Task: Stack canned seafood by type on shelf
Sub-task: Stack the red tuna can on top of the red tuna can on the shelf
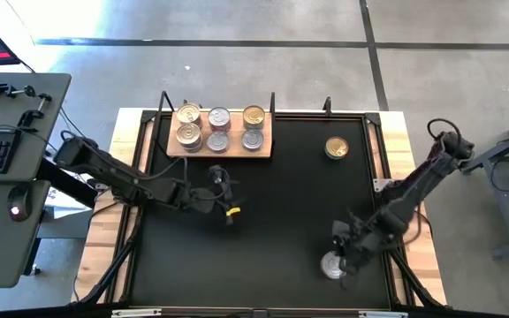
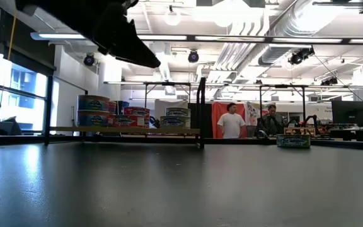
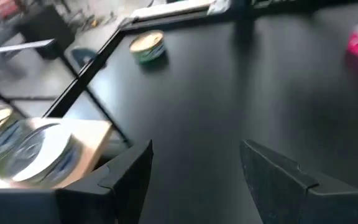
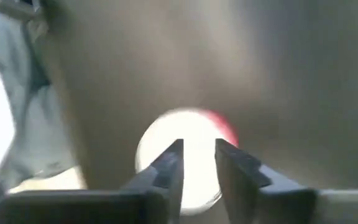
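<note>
Shelf: you have a flat, light-brown wooden board (image 1: pixel 219 146) lying at the far edge of the black table (image 1: pixel 263 221), left of centre.
Cans on the shelf: you see six tins (image 1: pixel 218 129) in two rows of three. The lids are silver, except a gold one at the far right (image 1: pixel 254 115) and a pinkish one at the far middle (image 1: pixel 219 117). From table height the left pair (image 2: pixel 94 110) stands two high, with blue-and-white wrappers; the others (image 2: pixel 177 117) sit lower beside it.
Loose gold can: a gold-lidded tin with a green side (image 1: pixel 337 147) stands alone near the table's far right, well apart from the shelf.
Near can: a silver-lidded tin with a red side (image 1: pixel 332 265) sits near the table's front right corner.
Labels: the wrappers carry print, but you cannot read any brand or wording.
Right gripper: your right gripper (image 1: pixel 343 256) is down over the near can; its wrist camera shows the fingers (image 4: pixel 166 165) narrowed above the bright lid (image 4: pixel 185 168). You cannot tell whether they grip it.
Left gripper: your left gripper (image 1: pixel 224 190) hangs above bare table, just in front of the shelf, fingers (image 3: pixel 129 177) spread wide and holding nothing.
Background: two people (image 2: pixel 232 121) are in the room beyond the table.
</note>
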{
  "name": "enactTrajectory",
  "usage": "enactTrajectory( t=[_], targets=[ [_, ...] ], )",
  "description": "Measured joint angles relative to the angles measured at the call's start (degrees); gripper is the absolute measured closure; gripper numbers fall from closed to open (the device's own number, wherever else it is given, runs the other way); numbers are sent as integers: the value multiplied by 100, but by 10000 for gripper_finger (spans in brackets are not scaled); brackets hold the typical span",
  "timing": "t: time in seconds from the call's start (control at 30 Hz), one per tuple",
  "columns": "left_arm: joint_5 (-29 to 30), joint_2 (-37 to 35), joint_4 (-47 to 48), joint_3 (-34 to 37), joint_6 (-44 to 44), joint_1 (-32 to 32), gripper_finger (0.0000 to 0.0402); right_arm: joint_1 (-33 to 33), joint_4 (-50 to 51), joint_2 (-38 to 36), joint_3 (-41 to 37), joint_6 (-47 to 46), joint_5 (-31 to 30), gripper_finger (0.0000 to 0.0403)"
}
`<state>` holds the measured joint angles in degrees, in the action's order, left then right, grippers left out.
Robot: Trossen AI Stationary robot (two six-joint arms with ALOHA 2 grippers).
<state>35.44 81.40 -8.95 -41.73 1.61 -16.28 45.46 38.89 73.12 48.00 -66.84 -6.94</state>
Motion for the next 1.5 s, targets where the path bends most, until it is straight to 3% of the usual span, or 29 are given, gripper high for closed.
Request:
enactTrajectory(
  t=[0.17,0.37,0.53,0.73,0.93,1.07,1.13,1.37,1.5],
  targets=[
    [-22,405,-1074,201,-37,-121,170,436,-263,447,-240,-1052,494,393],
    [-29,951,-1750,207,-298,-232,170,119,-916,1190,-376,-643,885,394],
    [-427,1177,-2355,204,-619,-298,170,-742,-1292,1615,-328,714,912,402],
    [-1733,1242,-2787,203,-931,-296,170,-2190,-2495,1966,-351,3356,611,402],
    [-2131,1239,-2521,203,-1576,-368,170,-3401,-4612,2354,-409,5459,438,403],
    [-2135,1242,-2149,203,-1992,-416,170,-3730,-6741,2453,-404,6211,263,403],
    [-2133,1239,-1927,201,-1989,-416,170,-3762,-7229,2349,-388,6421,289,403],
    [-1419,1287,-1091,201,-2099,-197,172,-3445,-6417,1819,-395,6431,227,403],
    [-1355,1602,-1051,201,-2549,46,191,-3072,-5759,1783,-403,6432,-397,403]
  ],
)
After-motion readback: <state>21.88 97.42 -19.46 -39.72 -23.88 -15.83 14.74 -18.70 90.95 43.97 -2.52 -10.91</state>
